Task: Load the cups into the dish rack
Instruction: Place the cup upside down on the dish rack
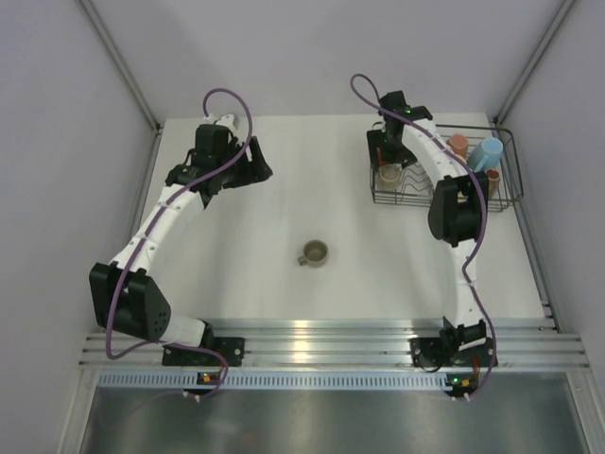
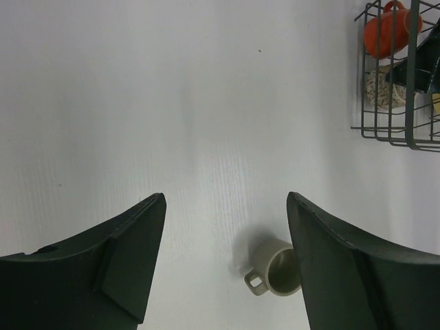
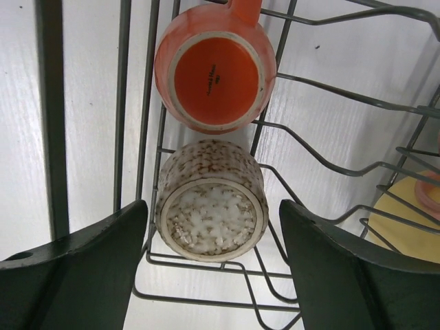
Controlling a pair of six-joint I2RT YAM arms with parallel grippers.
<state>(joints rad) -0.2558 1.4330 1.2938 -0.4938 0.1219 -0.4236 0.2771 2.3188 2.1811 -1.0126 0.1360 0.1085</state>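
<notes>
At the far right of the table (image 1: 331, 189), the dish rack (image 1: 402, 201) stands with several cups already in it. The right gripper (image 3: 213, 206) is positioned over the rack's left end. Its jaws are spread, one finger on either side of a speckled cup (image 3: 212, 210), with a narrow gap visible on each side, so nothing is gripped. The speckled cup is inverted, base towards the wrist camera, and rests among the wire dividers. An orange cup (image 3: 215, 69), also inverted, sits just beside it in the same row. A yellow cup (image 3: 402, 227) shows only partly at the right edge of the right wrist view. The top view shows a light blue cup (image 1: 487, 151) in the right part of the rack.

One grey-olive cup (image 1: 314, 253) remains outside the rack. It is upright on the bare table near the middle, mouth up, handle towards the left arm's side, well apart from the rack.

The left gripper (image 2: 225, 199) is over the far left of the table, jaws spread and holding nothing. In its wrist view the grey-olive cup appears low in the frame, partly hidden by the right-hand finger (image 2: 344, 275). Contact between the two cannot be judged in that view.
</notes>
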